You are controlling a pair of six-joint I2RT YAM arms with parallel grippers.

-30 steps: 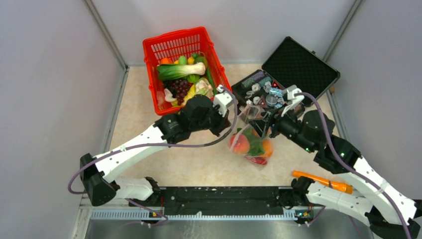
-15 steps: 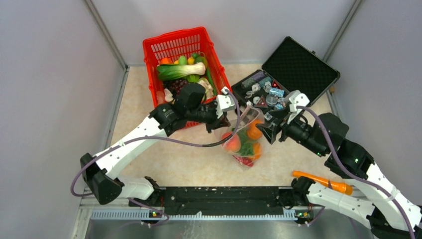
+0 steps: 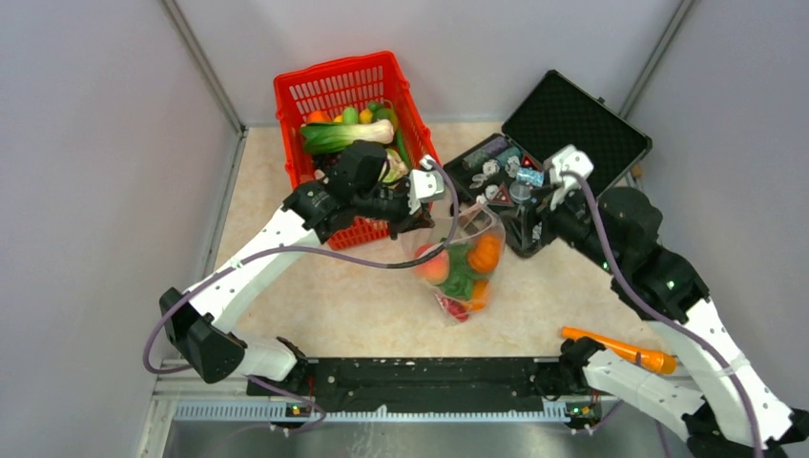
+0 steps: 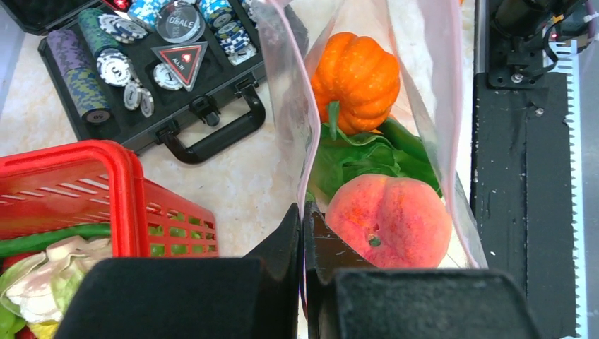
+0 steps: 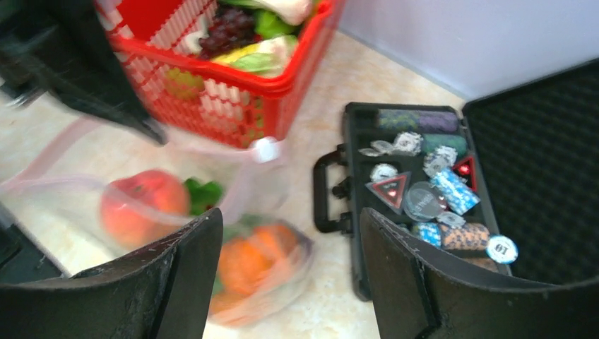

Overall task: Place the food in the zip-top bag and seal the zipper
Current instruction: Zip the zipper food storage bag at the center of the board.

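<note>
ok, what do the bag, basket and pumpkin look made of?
Bag: thin, soft plastic film, see-through and creased. Basket: rigid glossy red plastic, moulded as a lattice. Pumpkin: probably hard plastic, going by its smooth, slightly shiny orange skin.

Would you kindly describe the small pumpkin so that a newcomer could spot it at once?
In front of the red basket and the open black case is a clear zip-top bag. In it, touching the green leaves beside the peach, lies the pumpkin: bright orange and deeply ribbed, unlike the smooth pink-orange peach.
</note>
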